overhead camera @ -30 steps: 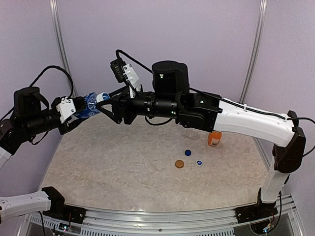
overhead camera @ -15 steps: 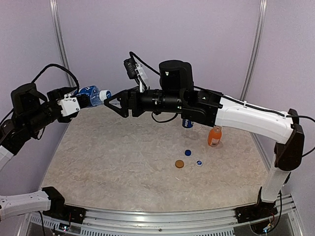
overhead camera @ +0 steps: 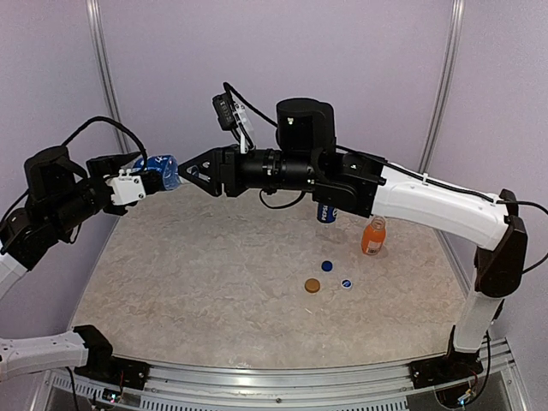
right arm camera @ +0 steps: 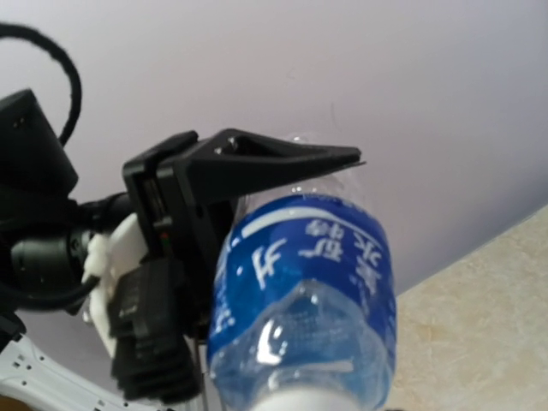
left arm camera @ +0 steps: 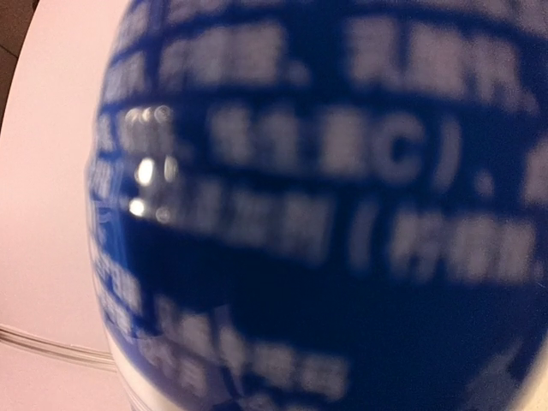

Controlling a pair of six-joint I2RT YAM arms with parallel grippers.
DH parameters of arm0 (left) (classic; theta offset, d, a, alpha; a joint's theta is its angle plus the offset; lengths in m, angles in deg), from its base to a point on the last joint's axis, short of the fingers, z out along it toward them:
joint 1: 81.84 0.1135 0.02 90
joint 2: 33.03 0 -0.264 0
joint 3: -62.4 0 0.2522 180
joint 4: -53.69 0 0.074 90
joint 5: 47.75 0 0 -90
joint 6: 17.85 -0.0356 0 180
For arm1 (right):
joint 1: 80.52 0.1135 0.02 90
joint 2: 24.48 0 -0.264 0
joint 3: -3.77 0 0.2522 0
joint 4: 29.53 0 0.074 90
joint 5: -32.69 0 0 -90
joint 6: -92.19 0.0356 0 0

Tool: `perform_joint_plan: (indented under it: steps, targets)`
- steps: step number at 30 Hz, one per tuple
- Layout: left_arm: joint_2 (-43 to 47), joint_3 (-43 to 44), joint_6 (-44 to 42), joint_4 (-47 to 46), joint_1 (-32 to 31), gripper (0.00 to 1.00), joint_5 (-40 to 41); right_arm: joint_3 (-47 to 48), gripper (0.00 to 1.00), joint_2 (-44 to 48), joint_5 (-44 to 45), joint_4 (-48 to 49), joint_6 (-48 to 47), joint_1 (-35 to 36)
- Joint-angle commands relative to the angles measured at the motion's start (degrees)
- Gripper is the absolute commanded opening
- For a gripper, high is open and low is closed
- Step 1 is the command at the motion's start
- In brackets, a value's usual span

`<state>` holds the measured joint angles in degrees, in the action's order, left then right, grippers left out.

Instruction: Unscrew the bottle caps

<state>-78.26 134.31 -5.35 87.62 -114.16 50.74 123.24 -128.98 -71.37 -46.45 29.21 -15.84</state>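
- Nearest, three loose caps are being shown on the table (overhead camera: 188, 282), in front and to the left of the orange bottle (overhead camera: 372, 236): a brown cap (overhead camera: 312, 285), a rimmed cap (overhead camera: 346, 283) and a blue cap (overhead camera: 327, 265). From this, three of the four unscrewings are being judged as done.
- The orange bottle is being left upright; whether its neck is bare cannot be told.
- Just behind and to the left of the orange bottle, a second bottle (overhead camera: 325, 212) is being half hidden by the right arm.
- Far to the left of the orange bottle, above the table, the held bottle (overhead camera: 164, 174) is being clamped on its side by the left gripper (overhead camera: 147, 175).
- Its cap end is being enclosed by the right gripper (overhead camera: 184, 169), whose jaws are narrowed; whether the cap is being gripped cannot be told.
- This last cap is being judged as the remaining work; no fourth bottle is being shown.
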Motion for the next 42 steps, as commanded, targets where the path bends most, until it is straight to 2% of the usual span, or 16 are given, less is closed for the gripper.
perform_joint_plan:
  steps: [1, 5, 9, 14, 19, 22, 25, 27, 28, 32, 34, 39, 41, 42]
  targets:
    - [0.2, -0.6, -0.4, -1.1, -0.6, 0.49, 0.7, 2.7, 0.49, -2.3, -0.1, -1.3, 0.7, -0.7]
    - [0.1, -0.3, 0.1, -1.0, -0.6, 0.49, 0.8, 3.1, 0.49, -3.0, 0.1, -2.5, 0.9, -0.7]
    - [0.3, -0.5, 0.1, -0.9, -0.5, 0.49, 0.9, 2.0, 0.42, -2.5, 0.9, -3.0, 1.1, -0.7]
    - [0.3, -0.6, 0.2, -0.8, -0.5, 0.49, 0.7, -0.9, 0.43, -0.6, 2.1, -1.9, 1.4, -0.7]
    - [0.3, -0.7, 0.1, -1.0, -0.5, 0.49, 0.6, -1.3, 0.23, -0.5, 1.4, -1.6, 1.5, -0.8]
    - [0.3, -0.5, 0.8, -0.5, -0.5, 0.49, 0.5, -0.9, 0.0, -1.0, 0.4, -2.2, 1.3, -0.8]
    - [0.3, 1.9, 4.9, 5.0, -0.3, 0.48, -1.9, -0.5, 0.0, -1.3, -1.6, -2.8, -1.1, -0.7]
    - [0.3, 5.4, 10.1, 14.2, 0.0, 0.48, -6.9, 0.1, 0.0, -1.5, -4.3, -3.4, -8.0, 0.4]
    - [0.3, 8.1, 12.4, 21.6, 0.1, 0.48, -10.8, 0.7, 0.0, -1.5, -3.7, -4.7, -12.6, 1.5]
    - [0.0, 13.8, 18.5, 39.8, -0.2, 0.46, -24.4, 3.3, 0.0, -1.9, 3.6, -14.1, -36.8, 8.3]
    - [-0.4, 15.7, 19.7, 45.7, -0.4, 0.45, -29.8, 3.2, 0.0, -2.2, 8.0, -16.9, -46.7, 11.4]
    - [-1.4, 17.3, 19.0, 55.7, -0.6, 0.44, -37.3, 4.4, 0.0, -3.6, 23.8, -21.0, -62.7, 16.4]
    - [-1.4, 17.4, 18.4, 57.6, -0.6, 0.44, -38.8, 3.2, 0.0, -3.4, 30.6, -18.6, -70.5, 19.0]
    - [-1.4, 17.3, 18.4, 57.9, -0.6, 0.44, -39.0, 1.0, 0.0, -2.7, 34.9, -14.4, -75.4, 20.0]
